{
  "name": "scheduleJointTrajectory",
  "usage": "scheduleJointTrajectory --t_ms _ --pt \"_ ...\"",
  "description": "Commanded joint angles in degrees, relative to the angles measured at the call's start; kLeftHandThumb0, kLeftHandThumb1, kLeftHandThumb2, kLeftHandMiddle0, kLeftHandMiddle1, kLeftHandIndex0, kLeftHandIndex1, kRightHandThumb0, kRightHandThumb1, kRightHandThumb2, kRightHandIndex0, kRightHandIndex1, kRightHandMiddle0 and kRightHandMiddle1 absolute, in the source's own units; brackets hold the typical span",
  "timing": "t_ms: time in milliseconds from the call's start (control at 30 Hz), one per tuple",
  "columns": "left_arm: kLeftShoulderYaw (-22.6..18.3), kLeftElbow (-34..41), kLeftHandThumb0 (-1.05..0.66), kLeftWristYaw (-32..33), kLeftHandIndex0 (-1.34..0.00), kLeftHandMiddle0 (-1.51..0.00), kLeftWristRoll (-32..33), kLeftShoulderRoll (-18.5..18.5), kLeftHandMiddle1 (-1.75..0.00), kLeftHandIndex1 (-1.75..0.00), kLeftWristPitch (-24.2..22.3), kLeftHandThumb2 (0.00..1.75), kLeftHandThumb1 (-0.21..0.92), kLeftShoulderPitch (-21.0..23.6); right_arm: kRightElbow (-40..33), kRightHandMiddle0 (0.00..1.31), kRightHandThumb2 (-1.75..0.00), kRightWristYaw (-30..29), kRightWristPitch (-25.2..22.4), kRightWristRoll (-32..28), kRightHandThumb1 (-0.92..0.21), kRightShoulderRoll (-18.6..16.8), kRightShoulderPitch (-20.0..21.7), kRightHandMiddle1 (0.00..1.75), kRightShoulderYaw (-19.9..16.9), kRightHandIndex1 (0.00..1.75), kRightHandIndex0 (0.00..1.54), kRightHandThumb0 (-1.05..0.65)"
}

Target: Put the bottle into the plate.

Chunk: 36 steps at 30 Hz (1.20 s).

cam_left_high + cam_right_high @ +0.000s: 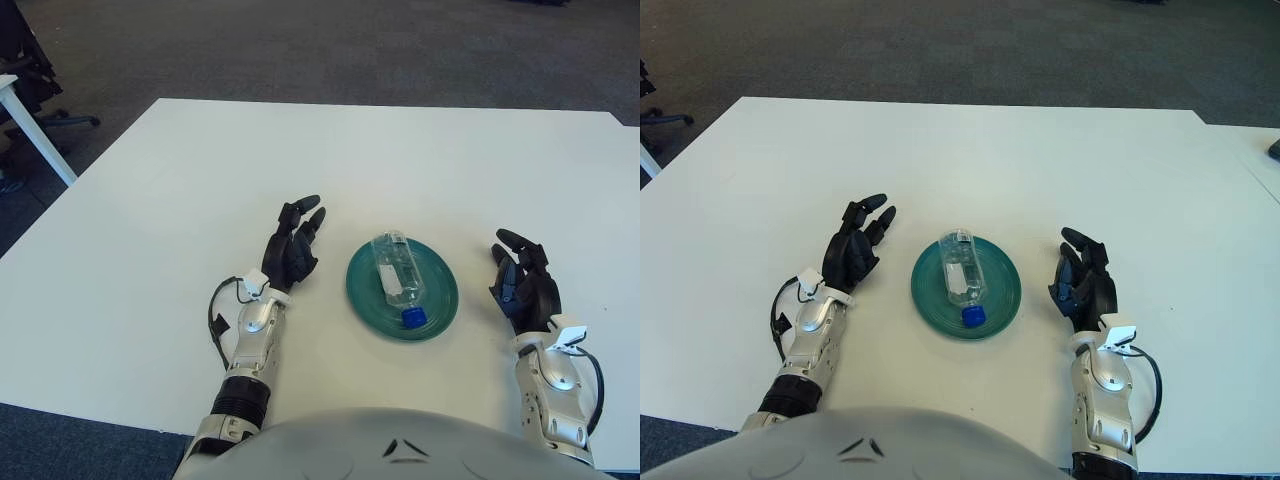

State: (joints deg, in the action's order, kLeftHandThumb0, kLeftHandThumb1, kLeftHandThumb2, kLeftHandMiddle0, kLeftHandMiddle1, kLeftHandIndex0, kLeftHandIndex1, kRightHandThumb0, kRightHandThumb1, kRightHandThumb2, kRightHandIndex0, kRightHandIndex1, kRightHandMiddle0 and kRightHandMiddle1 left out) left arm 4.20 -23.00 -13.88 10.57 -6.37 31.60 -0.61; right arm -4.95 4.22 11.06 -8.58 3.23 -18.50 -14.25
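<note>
A clear plastic bottle (pixel 397 270) with a blue cap lies on its side inside the green plate (pixel 435 297) on the white table, cap toward me. My left hand (pixel 292 246) is a short way left of the plate, fingers spread and holding nothing. My right hand (pixel 524 283) shows to the right of the plate, fingers relaxed and empty. Neither hand touches the bottle or the plate.
The white table (pixel 350 160) stretches far beyond the plate. Another white table's leg (pixel 35 130) and an office chair base (pixel 60 118) stand on the dark carpet at the far left.
</note>
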Motion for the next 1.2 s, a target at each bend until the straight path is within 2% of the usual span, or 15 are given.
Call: scheduleJointTrajectory --t_ms 0,467,733,1167 --pt "-0.6 -4.5 -0.81 -0.2 0.0 -0.41 0.2 -1.4 -0.15 -1.06 0.9 0.92 0.92 -3.8 -0.1 0.0 -0.73 0.3 0.2 -0.9 -0.92 0.5 0.8 0.93 -0.4 0.3 0.39 -0.69" --pt "0.1 0.7 -0.8 2.3 -0.03 -0.45 0.7 -2.6 -0.18 -1.09 -5.8 0.86 0.92 -6.6 -0.5 0.0 -0.74 0.2 -0.5 -0.2 -0.92 0.7 0.8 0.94 -0.2 0.28 0.39 -0.7" --pt "0.5 0.7 -0.79 2.1 -0.05 -0.46 0.4 -2.6 -0.2 -1.09 -4.8 0.87 0.92 -6.8 -0.5 0.0 -0.74 0.0 -0.6 0.0 -0.92 0.6 0.9 0.94 -0.1 0.28 0.39 -0.7" --pt "0.7 2.2 -0.78 2.2 -0.06 -0.46 0.8 -2.5 -0.21 -1.09 -6.2 0.88 0.92 -7.8 -0.4 0.0 -0.72 0.0 -0.4 0.1 -0.92 0.3 1.2 0.95 0.2 0.28 0.4 -0.7"
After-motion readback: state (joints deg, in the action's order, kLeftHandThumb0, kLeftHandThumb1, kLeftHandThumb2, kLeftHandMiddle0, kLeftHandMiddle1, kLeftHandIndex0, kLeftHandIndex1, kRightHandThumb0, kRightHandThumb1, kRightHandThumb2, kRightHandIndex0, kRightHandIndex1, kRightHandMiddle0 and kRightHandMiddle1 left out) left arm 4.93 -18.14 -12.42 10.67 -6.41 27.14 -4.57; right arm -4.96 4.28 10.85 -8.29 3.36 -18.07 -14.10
